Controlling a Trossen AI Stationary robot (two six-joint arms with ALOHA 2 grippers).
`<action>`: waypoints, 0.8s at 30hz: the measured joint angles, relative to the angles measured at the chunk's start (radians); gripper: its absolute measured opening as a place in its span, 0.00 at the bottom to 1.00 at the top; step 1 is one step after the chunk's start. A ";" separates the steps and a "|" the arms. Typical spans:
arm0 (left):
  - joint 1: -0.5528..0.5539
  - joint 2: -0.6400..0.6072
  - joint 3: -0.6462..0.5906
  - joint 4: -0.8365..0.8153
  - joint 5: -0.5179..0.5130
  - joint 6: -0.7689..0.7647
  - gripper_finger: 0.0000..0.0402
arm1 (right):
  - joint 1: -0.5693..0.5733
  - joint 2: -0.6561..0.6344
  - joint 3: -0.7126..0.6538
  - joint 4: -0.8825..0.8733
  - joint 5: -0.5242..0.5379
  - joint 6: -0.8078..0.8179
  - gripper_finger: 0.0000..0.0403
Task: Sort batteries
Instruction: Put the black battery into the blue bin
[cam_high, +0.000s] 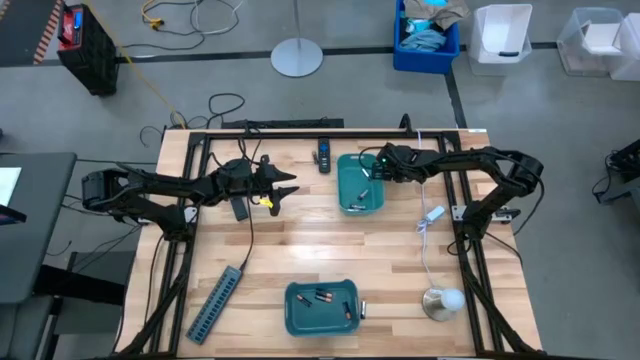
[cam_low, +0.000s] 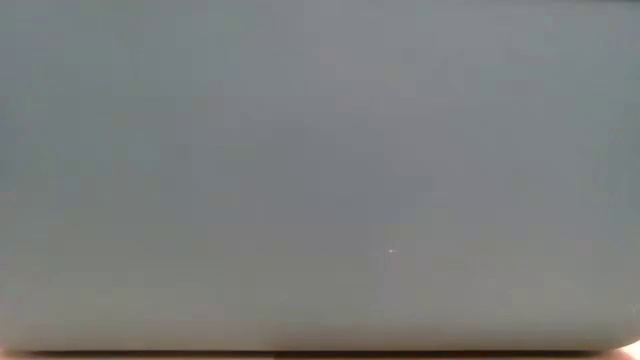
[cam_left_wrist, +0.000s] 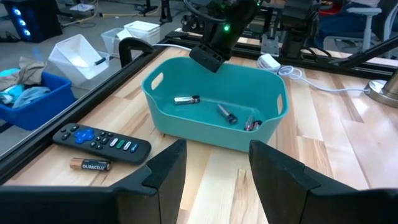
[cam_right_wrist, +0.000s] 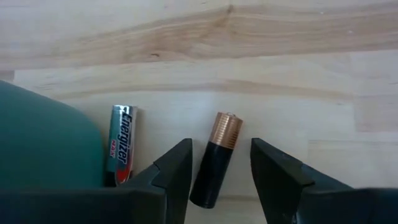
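A black battery with a copper end (cam_right_wrist: 216, 160) lies on the wood between the open fingers of my right gripper (cam_right_wrist: 221, 149), with a gap on each side. A silver Energizer battery (cam_right_wrist: 120, 144) lies beside it, next to a teal bin wall (cam_right_wrist: 43, 143). From above, my right gripper (cam_high: 372, 168) is at the far teal bin (cam_high: 362, 205). That bin (cam_left_wrist: 186, 127) holds four batteries (cam_left_wrist: 186, 99). The near teal bin (cam_high: 295, 318) holds several batteries (cam_high: 320, 297). My left gripper (cam_left_wrist: 217, 152) is open above the table, left of the far bin. A Duracell battery (cam_left_wrist: 90, 164) lies by the remote (cam_left_wrist: 102, 142).
A grey power strip (cam_high: 215, 300) lies near the table's left near corner. A white round lamp-like object (cam_high: 443, 300) with its cord sits at the right. The black frame rails (cam_high: 300, 133) run along the table edges. The low view shows only flat grey.
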 joint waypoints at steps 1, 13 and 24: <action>0.000 0.000 0.000 0.000 0.000 0.000 0.42 | 0.000 0.000 0.000 0.000 0.000 0.000 0.45; 0.000 0.000 0.000 -0.001 0.000 0.000 0.42 | 0.005 0.000 0.000 -0.014 0.000 0.000 0.28; 0.000 0.000 0.000 -0.002 0.000 0.000 0.42 | 0.011 0.000 0.000 -0.013 0.001 -0.002 0.16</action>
